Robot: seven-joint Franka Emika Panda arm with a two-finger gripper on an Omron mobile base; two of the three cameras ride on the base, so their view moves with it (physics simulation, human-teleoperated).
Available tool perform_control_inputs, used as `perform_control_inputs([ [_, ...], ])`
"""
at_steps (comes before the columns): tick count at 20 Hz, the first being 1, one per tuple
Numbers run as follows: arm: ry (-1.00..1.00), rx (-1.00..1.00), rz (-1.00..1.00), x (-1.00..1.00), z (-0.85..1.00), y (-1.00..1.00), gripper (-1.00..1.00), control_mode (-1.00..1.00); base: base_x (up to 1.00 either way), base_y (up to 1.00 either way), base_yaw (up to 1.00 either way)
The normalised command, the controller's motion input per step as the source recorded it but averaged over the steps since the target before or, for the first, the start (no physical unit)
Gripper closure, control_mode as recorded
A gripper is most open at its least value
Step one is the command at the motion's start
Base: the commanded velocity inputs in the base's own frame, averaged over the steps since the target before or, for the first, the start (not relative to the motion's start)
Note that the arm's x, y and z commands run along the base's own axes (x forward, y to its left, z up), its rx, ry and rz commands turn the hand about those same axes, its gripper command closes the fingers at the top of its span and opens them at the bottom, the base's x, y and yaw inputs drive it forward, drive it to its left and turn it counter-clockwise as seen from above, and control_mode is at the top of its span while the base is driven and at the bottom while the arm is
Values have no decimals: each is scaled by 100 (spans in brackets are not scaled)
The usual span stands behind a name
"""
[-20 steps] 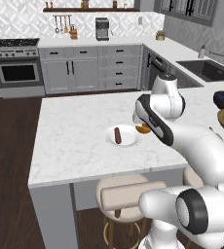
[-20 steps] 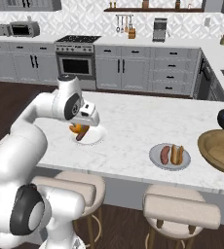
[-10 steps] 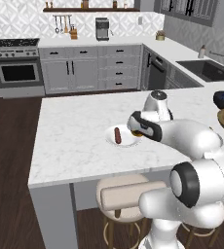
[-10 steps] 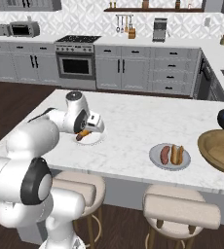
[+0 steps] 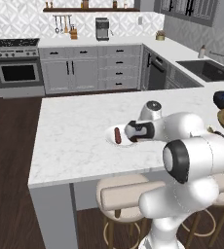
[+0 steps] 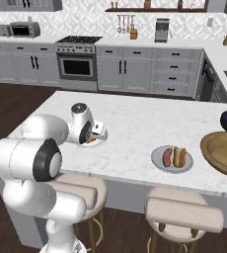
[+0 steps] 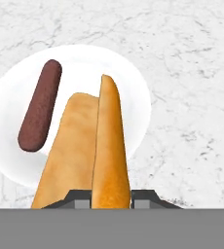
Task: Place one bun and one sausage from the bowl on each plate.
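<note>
Over the white plate (image 7: 133, 87), the end effector (image 7: 111, 194) grips one bun (image 7: 92, 151). One sausage (image 7: 40, 104) lies there near the rim, bare table (image 7: 192, 73) all around. Second plate (image 6: 171, 159): one bun, one sausage.

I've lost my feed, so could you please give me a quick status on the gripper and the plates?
Gripper shut on bun, over white plate. Sausage lying on that plate. Grey plate holds bun and sausage. Nothing in the way.

You have two plates: one white (image 7: 133, 87), one grey (image 6: 157, 160); two sausages (image 7: 40, 112) (image 6: 167, 157); two buns (image 7: 92, 151) (image 6: 179, 156); one wooden bowl (image 6: 224, 153).
</note>
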Motion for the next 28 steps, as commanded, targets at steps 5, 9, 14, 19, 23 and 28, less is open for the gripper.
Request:
perform_control_inputs([
  [5, 0, 0, 0, 62, -10, 0, 100, -100, 0, 0, 0],
  [9, 0, 0, 0, 39, -32, 1, 100, -100, 0, 0, 0],
  [14, 0, 0, 0, 14, -33, 0, 100, -100, 0, 0, 0],
  [19, 0, 0, 0, 19, -6, 1, -100, -100, 0, 0, 0],
  [23, 0, 0, 0, 4, 0, 2, -100, -100, 0, 0, 0],
  [28, 0, 0, 0, -16, 2, 0, -100, -100, 0, 0, 0],
])
